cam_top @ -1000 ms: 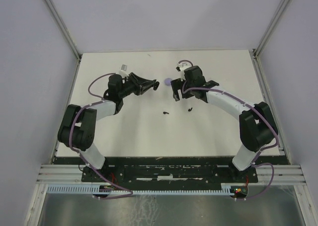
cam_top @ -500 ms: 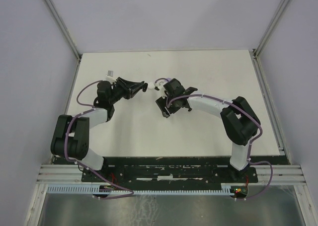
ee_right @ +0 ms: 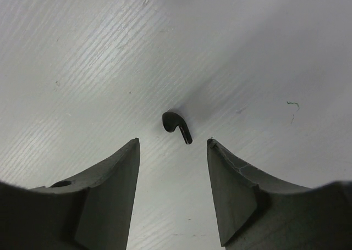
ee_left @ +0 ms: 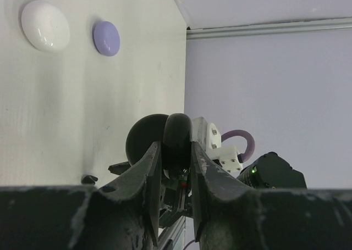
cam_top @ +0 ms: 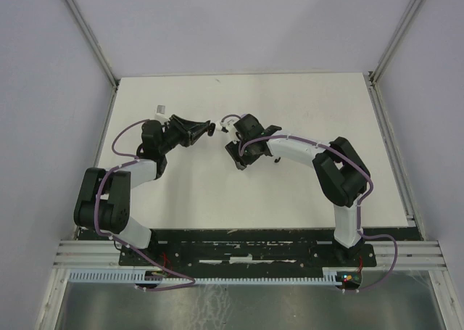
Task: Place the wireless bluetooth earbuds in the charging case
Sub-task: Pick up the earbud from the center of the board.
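My left gripper (cam_top: 209, 129) is shut on a black charging case (ee_left: 175, 137). It holds the case above the table with the round lid (ee_left: 144, 140) open. It also shows in the left wrist view (ee_left: 172, 146). My right gripper (cam_top: 239, 163) points down at the table just right of it. In the right wrist view my right gripper (ee_right: 172, 142) is open and empty. A black earbud (ee_right: 176, 125) with a short stem lies on the white table just ahead of its fingertips, centred between them. Another small black piece (ee_left: 88, 179) lies on the table below the case.
A white puck (ee_left: 45, 26) and a lilac puck (ee_left: 106, 38) lie on the table beyond the left gripper. The right arm's wrist (ee_left: 269, 170) is close behind the held case. The grey back wall (cam_top: 239, 25) and side walls enclose the white table (cam_top: 319, 192).
My right arm has swung left and come down over the black earbud. My left gripper has pulled back a little to the left, still holding the case.
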`<action>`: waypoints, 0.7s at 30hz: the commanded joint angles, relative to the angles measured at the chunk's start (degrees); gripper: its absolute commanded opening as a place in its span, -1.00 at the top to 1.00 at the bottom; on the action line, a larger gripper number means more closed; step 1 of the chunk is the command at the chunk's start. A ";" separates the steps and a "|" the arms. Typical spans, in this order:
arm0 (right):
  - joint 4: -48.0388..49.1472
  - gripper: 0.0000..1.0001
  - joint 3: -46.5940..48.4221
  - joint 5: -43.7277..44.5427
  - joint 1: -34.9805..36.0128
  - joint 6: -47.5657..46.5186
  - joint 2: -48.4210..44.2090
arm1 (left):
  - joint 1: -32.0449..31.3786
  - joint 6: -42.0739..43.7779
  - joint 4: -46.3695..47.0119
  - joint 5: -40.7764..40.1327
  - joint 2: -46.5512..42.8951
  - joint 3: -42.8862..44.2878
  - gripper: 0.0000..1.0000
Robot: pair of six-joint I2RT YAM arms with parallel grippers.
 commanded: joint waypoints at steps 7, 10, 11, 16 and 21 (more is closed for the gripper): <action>-1.28 -0.19 3.64 -0.15 0.52 0.02 1.65 | 0.84 -1.29 3.45 0.44 -1.29 -0.32 0.94; -1.31 -0.19 3.57 -0.29 0.54 0.31 2.13 | 0.88 -1.28 3.46 0.42 -1.32 -0.44 0.94; -1.20 -0.19 3.38 -0.49 0.57 0.44 2.19 | 0.86 -1.28 3.46 0.43 -1.38 -0.53 0.94; -0.57 -0.20 2.79 -1.71 0.54 1.21 2.66 | 1.07 -1.27 3.46 0.39 -1.65 -0.93 0.94; -0.43 -0.19 2.44 -2.63 0.53 1.81 2.95 | 1.18 -1.29 3.46 0.43 -1.91 -1.15 0.94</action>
